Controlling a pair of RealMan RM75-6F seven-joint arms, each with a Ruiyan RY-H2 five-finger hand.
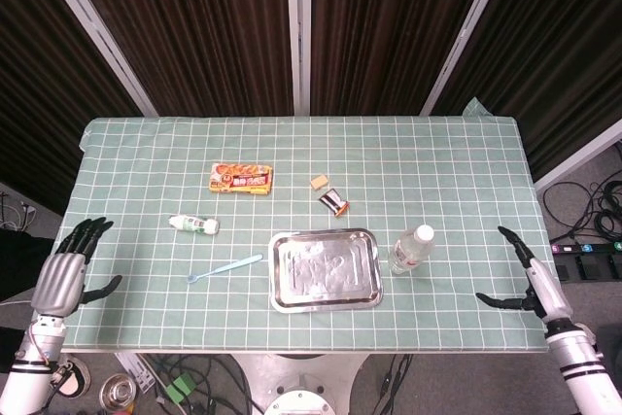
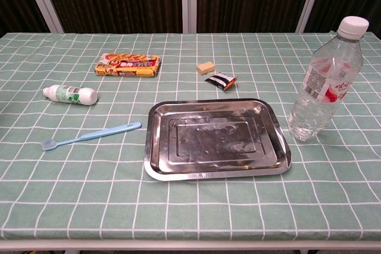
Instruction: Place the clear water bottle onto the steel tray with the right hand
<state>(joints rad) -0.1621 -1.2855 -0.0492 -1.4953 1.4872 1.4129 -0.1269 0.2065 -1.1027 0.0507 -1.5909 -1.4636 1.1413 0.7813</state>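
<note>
**On the counter: bottle upright beside the tray, both robot hands empty**

Nearest the robot, at the two near corners of the counter [image 1: 457, 172], the robot hands hang off the edges. The left robot hand [image 1: 64, 274] sits just beyond the near left edge, back upward, dark fingers [image 1: 86, 231] spread and pointing away, thumb out to the side; it holds nothing. The right robot hand [image 1: 531, 274] sits at the near right edge, turned on its side so it looks thin, fingers and thumb apart, holding nothing. Neither hand shows in the chest view.

Slightly farther in, the steel tray [image 1: 282, 296] [image 2: 156, 166] lies flat near the middle of the counter's near half, with nothing on it. Just right of it, apart from its rim, the clear water bottle [image 1: 411, 250] [image 2: 325, 84] stands upright on the green checked cloth, white cap on, some water in the bottom. It is well apart from the right robot hand.

Left of the tray, a light blue toothbrush [image 1: 225, 268] [image 2: 91, 135] lies at a slant, head toward the near left. Beyond it, a small white tube-shaped bottle [image 1: 194, 225] [image 2: 70, 94] lies on its side.

Farther still, past the tray's far edge, a dark wrapped snack [image 1: 334, 203] [image 2: 221, 80] and a small tan block [image 1: 319, 182] [image 2: 206, 67] sit close together. To their left lies an orange and yellow packet [image 1: 241, 179] [image 2: 127, 65]. Dark curtains hang behind the counter's far edge.
</note>
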